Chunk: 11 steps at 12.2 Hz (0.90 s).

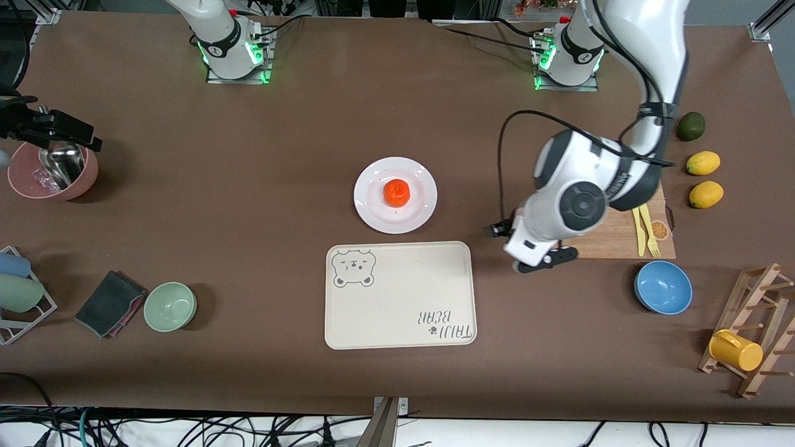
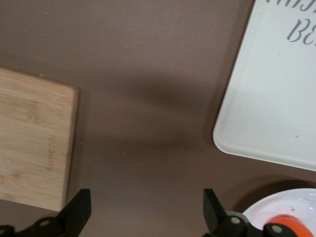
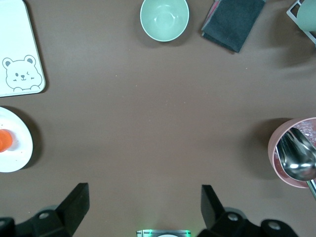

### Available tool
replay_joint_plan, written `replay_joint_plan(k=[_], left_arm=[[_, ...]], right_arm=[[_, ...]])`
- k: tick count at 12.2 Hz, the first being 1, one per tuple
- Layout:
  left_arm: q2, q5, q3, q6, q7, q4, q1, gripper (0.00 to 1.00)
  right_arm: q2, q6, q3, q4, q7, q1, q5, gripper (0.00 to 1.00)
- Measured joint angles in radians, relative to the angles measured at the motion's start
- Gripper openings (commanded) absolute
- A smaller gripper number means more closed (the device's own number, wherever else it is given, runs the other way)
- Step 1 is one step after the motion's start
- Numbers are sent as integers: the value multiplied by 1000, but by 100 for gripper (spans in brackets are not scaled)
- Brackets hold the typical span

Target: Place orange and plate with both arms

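Cream tray (image 1: 400, 295) reads "TAIJI BEAR"; orange (image 1: 396, 192) on plate (image 1: 371, 208); both jaws wide.

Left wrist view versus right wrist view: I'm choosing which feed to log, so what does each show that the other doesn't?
Only the left wrist view shows the light bamboo cutting board and the left claw, open over bare brown table. Only the right wrist view shows the pale green bowl, dark grey folded cloth, pink bowl holding a metal scoop, and the open right claw. Both show the cream bear-print tray, round white plate and bright orange fruit.
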Motion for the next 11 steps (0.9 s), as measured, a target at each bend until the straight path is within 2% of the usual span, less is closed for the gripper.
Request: replay_joint_plan(k=[4,6,8,11], left_arm=[[-26,5,2,-62,250,0,162,100],[-41,47,2,-77,345,0,233,100],[-53,97,2,-83,402,0,269,100],[-77,106,2,-90,473,1,313,100]], right_arm=[[0,3,0,0,0,0,0,100],[0,4,0,0,0,0,0,100],[0,7,0,0,0,0,1,100],[0,13,0,0,0,0,1,100]])
